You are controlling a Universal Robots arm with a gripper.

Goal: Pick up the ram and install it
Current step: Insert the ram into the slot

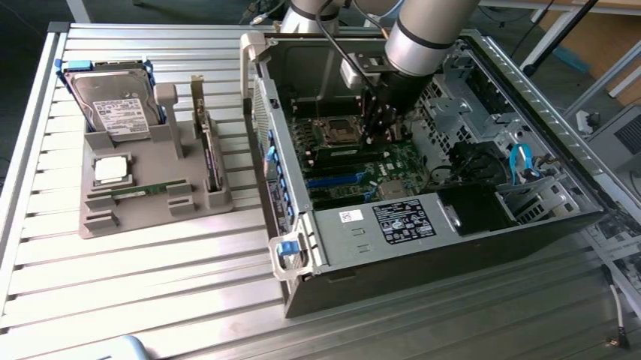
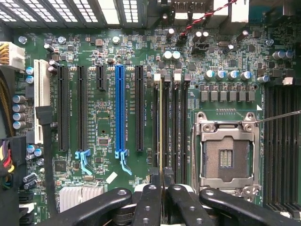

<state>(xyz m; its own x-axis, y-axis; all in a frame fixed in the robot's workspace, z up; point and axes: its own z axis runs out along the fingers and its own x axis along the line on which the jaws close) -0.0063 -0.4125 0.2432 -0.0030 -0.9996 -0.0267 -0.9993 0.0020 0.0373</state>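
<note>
Ram (image 2: 161, 127) stands pinched edge-on in our closed gripper (image 2: 162, 180), and we see its long axis lying along the memory slots (image 2: 175, 122), just beside the processor socket (image 2: 225, 157).

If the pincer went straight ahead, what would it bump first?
Probably the black memory slots on the green board; the ram in the pincer would touch first, though depth is unclear.

Bright diffuse light streaks the slatted desk (image 1: 150, 285) with pale glare, the computer case (image 1: 341, 247) lies shadowed inside, and the motherboard (image 2: 106, 113) is evenly lit.
</note>
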